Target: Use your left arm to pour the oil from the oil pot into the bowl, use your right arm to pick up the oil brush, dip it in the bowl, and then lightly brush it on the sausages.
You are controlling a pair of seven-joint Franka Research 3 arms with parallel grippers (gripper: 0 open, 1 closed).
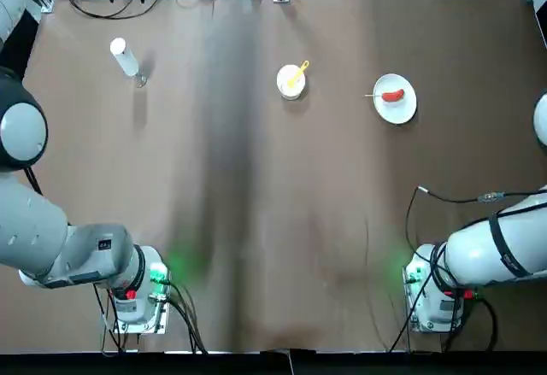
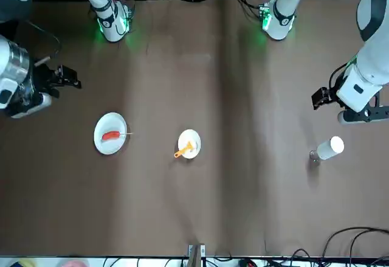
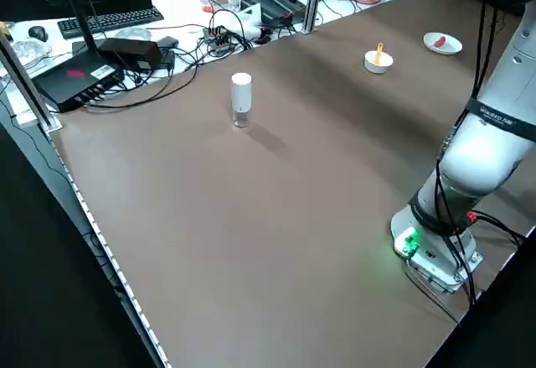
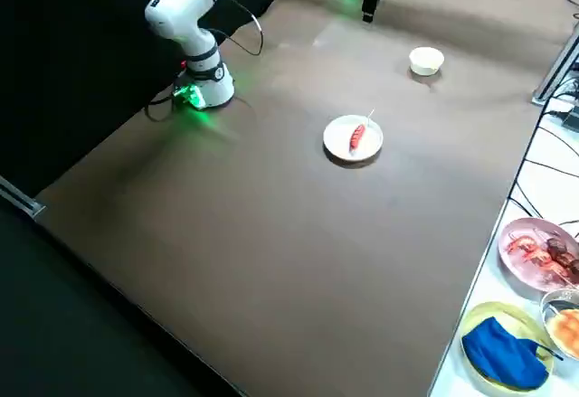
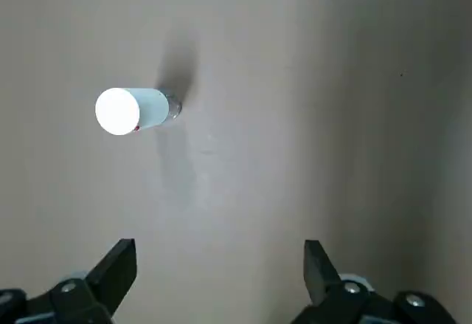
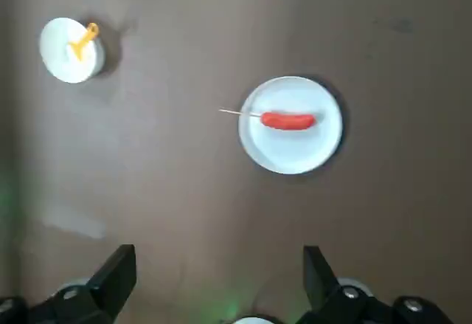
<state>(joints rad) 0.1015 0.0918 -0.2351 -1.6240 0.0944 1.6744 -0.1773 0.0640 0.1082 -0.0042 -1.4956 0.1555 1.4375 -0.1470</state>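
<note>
The white oil pot [image 1: 124, 57] stands upright at the far left of the table, also in the left wrist view [image 5: 129, 110]. My left gripper [image 5: 219, 254] hangs open high above the table, apart from the pot and holding nothing. At the far middle, the white bowl [image 1: 291, 84] has the yellow oil brush [image 1: 298, 73] resting in it. To its right, a red sausage [image 1: 393, 96] on a thin stick lies on a flat white plate [image 1: 396, 112]. My right gripper [image 6: 219, 257] is open and empty, high above the table short of the plate [image 6: 290, 154].
Both arm bases [image 1: 137, 294] [image 1: 436, 294] glow green at the near edge. Cables and electronics [image 3: 126, 49] crowd the far-left edge. Dishes of food [image 4: 543, 252] and a blue cloth [image 4: 507, 352] sit on a white surface beyond the table's far right.
</note>
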